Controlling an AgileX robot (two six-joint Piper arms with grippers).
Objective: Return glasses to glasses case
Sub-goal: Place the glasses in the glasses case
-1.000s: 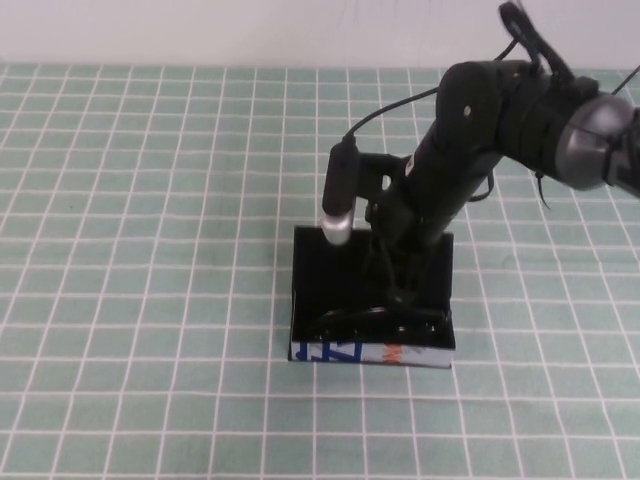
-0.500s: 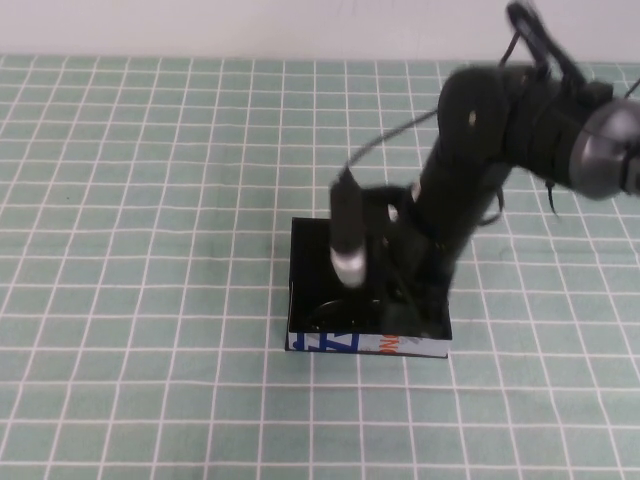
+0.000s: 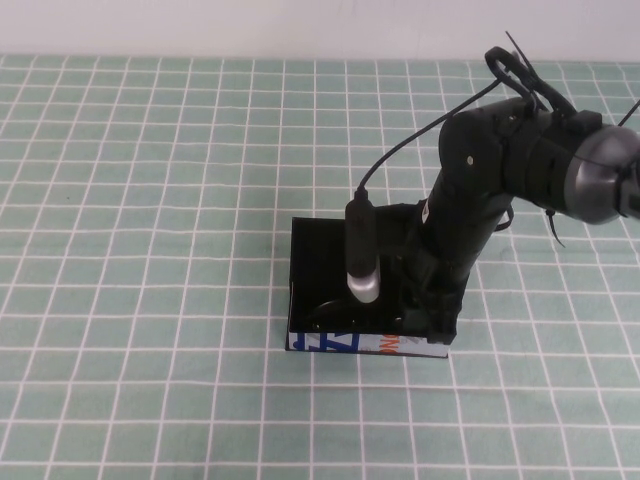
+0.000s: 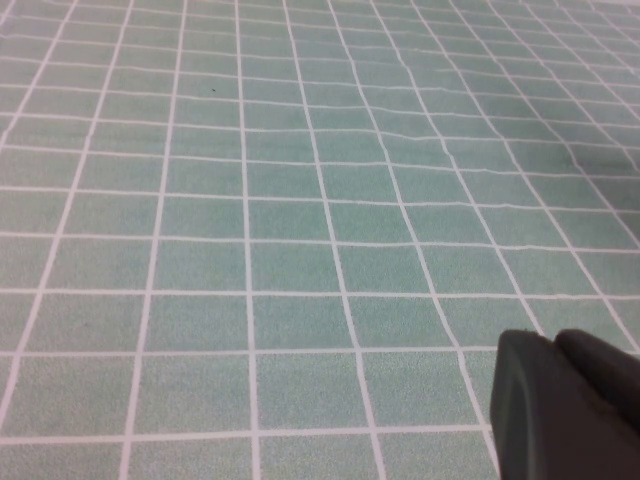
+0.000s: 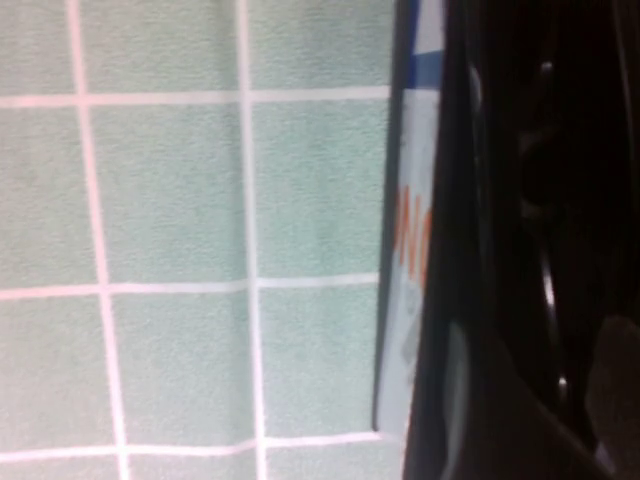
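The glasses case (image 3: 318, 250) lies open in the middle of the table, a black box whose white front edge (image 3: 340, 343) carries blue and orange print. The black glasses (image 3: 335, 312) lie inside it near the front, showing only as glints. My right gripper (image 3: 420, 312) reaches down into the case's right front corner. In the right wrist view its fingers (image 5: 480, 400) stand apart over the dark inside, where the glasses (image 5: 545, 270) glint next to the case's white edge (image 5: 405, 230). My left gripper (image 4: 556, 345) hangs shut over bare table, far from the case.
A green mat with a white grid (image 3: 150, 200) covers the whole table. A pale wall strip (image 3: 300, 25) runs along the far edge. The right arm's black cable (image 3: 400, 150) loops above the case. The left arm is outside the high view.
My right arm has swung from the back of the case toward its front right corner and dropped lower. The glasses still lie near the front of the case, which has stayed in place.
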